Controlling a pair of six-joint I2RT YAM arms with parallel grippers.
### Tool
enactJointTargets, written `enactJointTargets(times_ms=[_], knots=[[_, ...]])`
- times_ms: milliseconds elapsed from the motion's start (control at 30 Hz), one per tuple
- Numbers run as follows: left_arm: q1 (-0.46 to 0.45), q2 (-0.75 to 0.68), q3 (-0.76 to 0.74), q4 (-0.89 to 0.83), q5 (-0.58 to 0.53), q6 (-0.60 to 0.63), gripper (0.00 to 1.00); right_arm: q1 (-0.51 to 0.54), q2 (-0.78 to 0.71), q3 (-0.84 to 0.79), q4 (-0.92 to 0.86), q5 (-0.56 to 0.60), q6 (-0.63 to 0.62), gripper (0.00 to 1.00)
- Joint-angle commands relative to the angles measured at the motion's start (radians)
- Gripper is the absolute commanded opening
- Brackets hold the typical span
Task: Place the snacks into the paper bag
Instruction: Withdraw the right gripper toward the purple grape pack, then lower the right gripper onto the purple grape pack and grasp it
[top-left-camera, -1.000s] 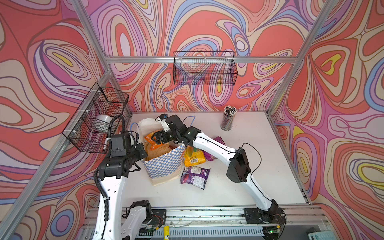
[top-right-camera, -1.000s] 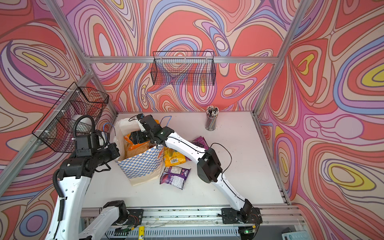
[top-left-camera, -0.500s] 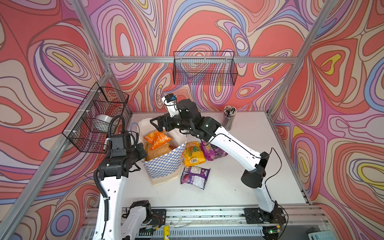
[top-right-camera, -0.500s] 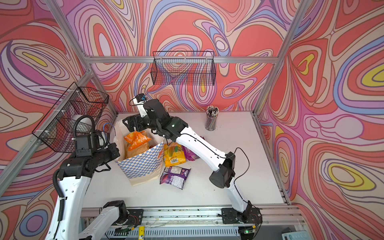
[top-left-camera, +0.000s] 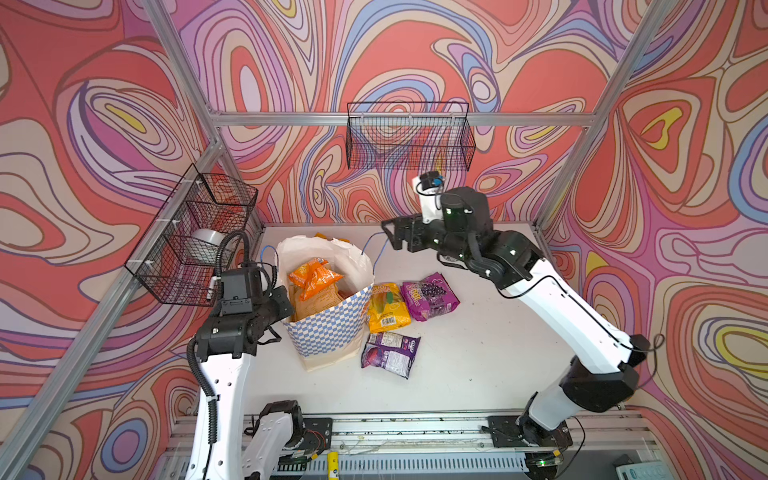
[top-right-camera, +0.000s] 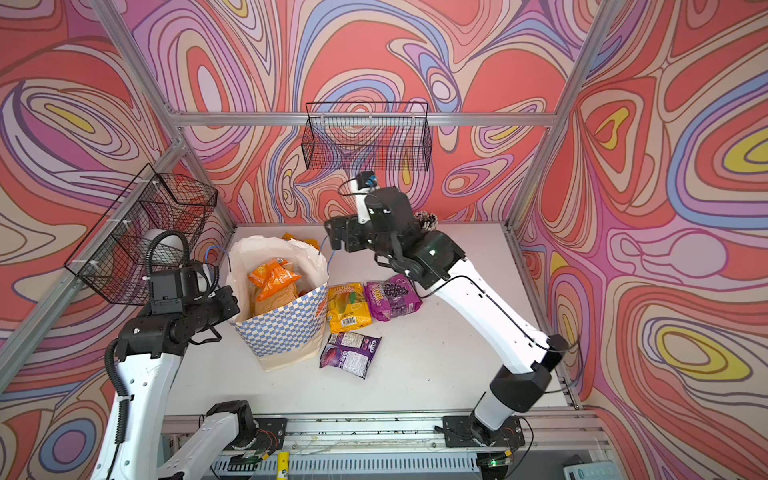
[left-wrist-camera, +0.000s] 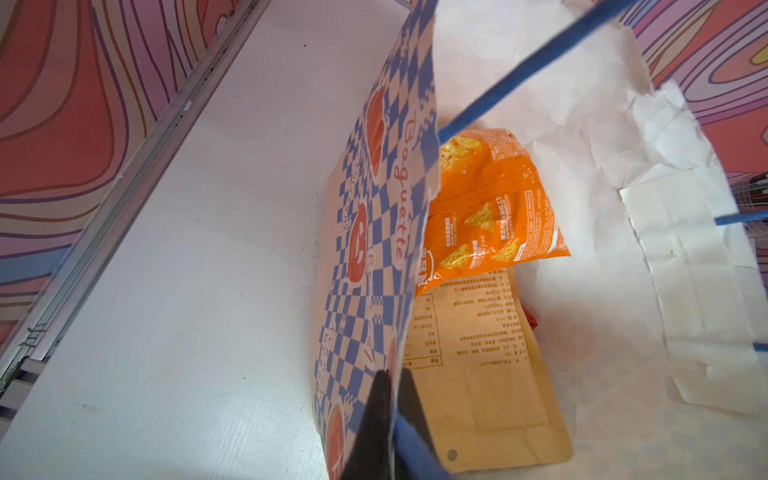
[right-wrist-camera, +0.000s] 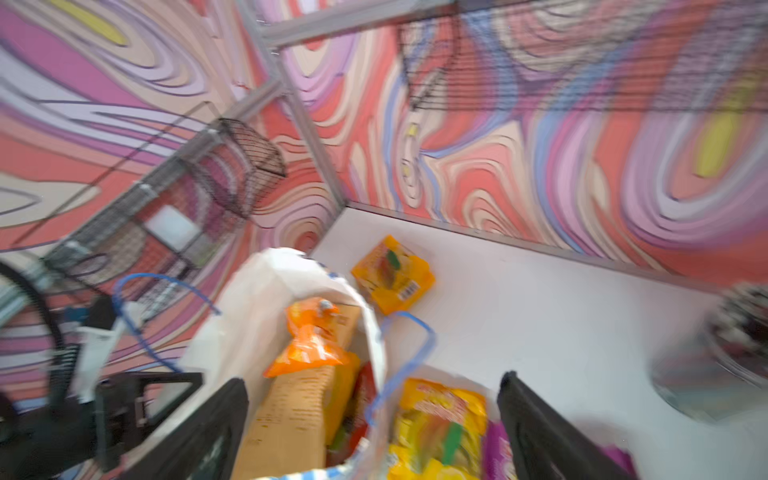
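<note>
The paper bag (top-left-camera: 328, 332) stands open on the left half of the white worktop (top-left-camera: 478, 361), its checkered wall facing the camera in both top views and its blue cord handles (left-wrist-camera: 532, 68) arching above the rim. The left end effector (left-wrist-camera: 392, 380) is clamped tight on the bag's near rim, one finger outside the checkered wall and one inside. An orange packet (top-left-camera: 313, 279) lies uppermost in the bag, over a tan packet (left-wrist-camera: 478, 374) printed with text. A sliver of a red packet (right-wrist-camera: 360, 399) shows beside them. The right end effector (top-left-camera: 390, 236) hangs above the worktop just past the bag's far right rim, its jaws spread wide and holding nothing. Outside the bag, a yellow packet (top-left-camera: 387, 308) lies just beside its right wall. A purple packet (top-left-camera: 430, 296) lies next to the yellow one, and a second purple packet (top-left-camera: 390, 354) lies in front of them near the bag's base. A further yellow packet (right-wrist-camera: 392, 274) lies behind the bag, near the back wall.
</note>
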Motion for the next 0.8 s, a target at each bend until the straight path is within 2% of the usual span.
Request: enactJointTargets(times_ms=[0, 133, 233, 433, 600, 700, 767], knots=[[-0.004, -0.007, -0.001, -0.018, 0.003, 0.011, 0.00, -0.119, -0.111, -0.176, 0.000, 0.010, 0.087, 0.98], [-0.003, -0.010, -0.001, -0.020, -0.003, 0.009, 0.00, -0.294, -0.209, -0.417, 0.044, -0.080, 0.157, 0.98], [-0.003, -0.012, -0.020, -0.016, -0.011, 0.004, 0.00, -0.390, -0.221, -0.573, 0.095, -0.180, 0.196, 0.98], [-0.003, -0.046, -0.031, -0.043, -0.102, 0.002, 0.00, -0.479, -0.157, -0.783, 0.230, -0.303, 0.205, 0.98], [-0.003, -0.031, -0.032, -0.056, -0.090, -0.005, 0.00, -0.496, -0.051, -0.838, 0.332, -0.368, 0.172, 0.98], [-0.003, -0.039, -0.043, -0.040, -0.110, -0.007, 0.00, -0.496, 0.035, -0.817, 0.340, -0.414, 0.160, 0.98], [-0.004, -0.026, -0.049, -0.033, -0.080, -0.007, 0.00, -0.496, 0.093, -0.792, 0.319, -0.412, 0.160, 0.98]])
